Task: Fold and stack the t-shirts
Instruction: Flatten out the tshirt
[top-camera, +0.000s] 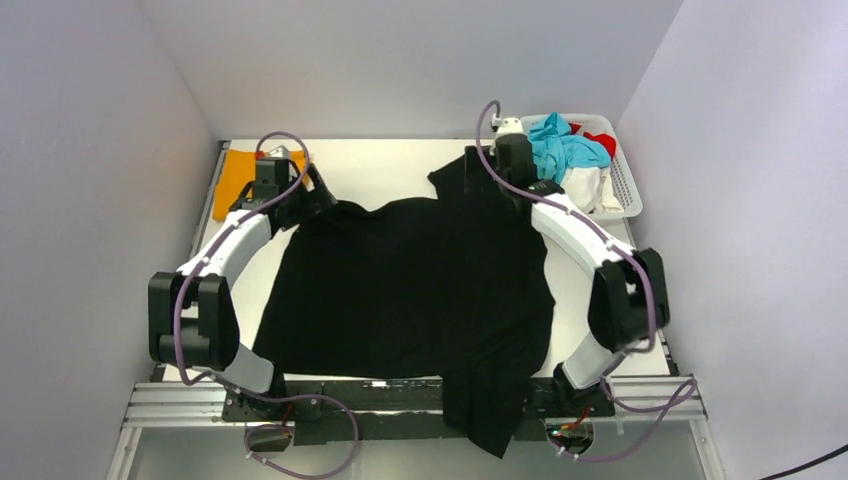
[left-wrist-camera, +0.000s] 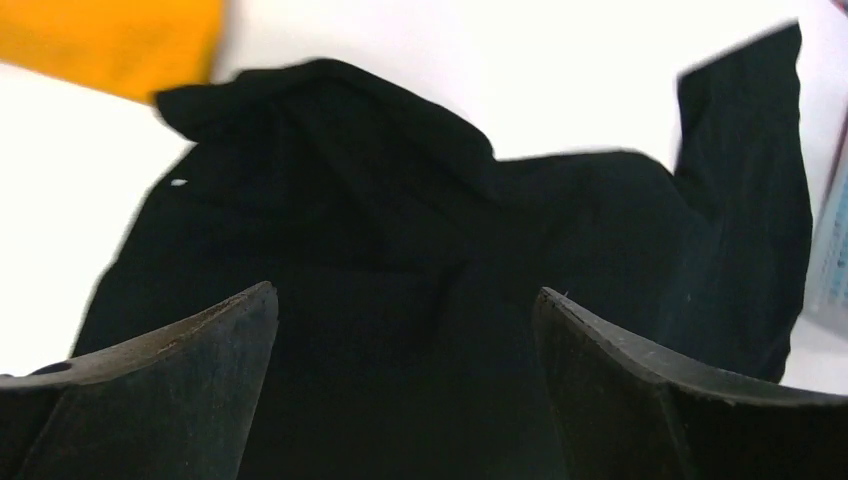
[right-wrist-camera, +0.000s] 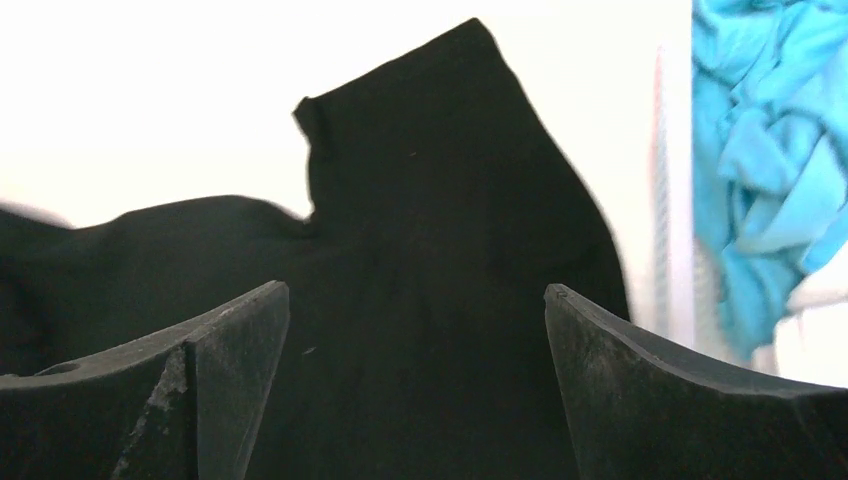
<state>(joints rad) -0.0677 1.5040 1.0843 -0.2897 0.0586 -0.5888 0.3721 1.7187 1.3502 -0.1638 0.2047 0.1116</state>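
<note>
L gripper & R gripper spread wide over black tee

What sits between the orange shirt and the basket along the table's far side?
In the top view: the left gripper, bare table, the black t-shirt's sleeve, then the right gripper.

Seen from above, the left arm hides one edge of the orange-yellow t-shirt at the far left corner of the tabletop. The right arm hides part of the black t-shirt. In the wrist views, the left fingers and right fingers are cut off at the bottom edge. Blurred blue cloth runs off the right edge.
</note>
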